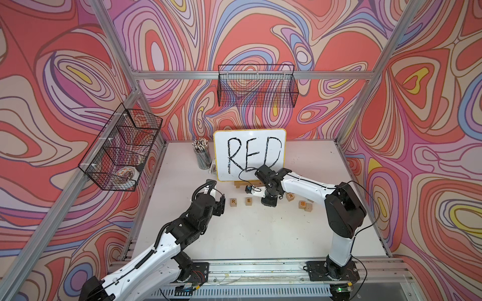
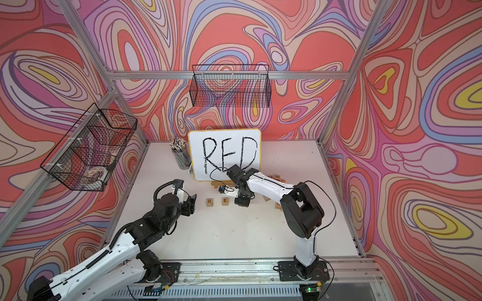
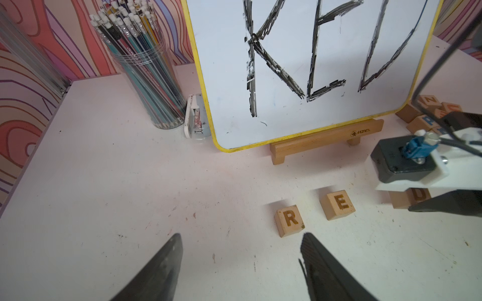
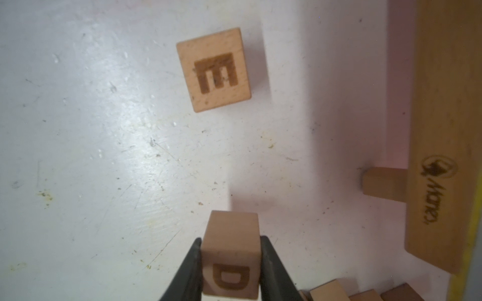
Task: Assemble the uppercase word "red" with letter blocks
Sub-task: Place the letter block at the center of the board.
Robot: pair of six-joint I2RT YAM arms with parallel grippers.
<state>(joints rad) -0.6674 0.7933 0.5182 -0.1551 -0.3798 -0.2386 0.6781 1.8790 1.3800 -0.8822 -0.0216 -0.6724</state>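
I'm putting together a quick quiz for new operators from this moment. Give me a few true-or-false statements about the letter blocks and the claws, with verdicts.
1. The R block and the E block lie letter-up on the table. True.
2. Those two blocks touch each other. False: bare table shows between them.
3. The right claw is shut on the D block. True.
4. The left claw holds the R block. False: it is open and empty, and the R block lies on the table beyond its tips.
5. The whiteboard reads RED in black. True.
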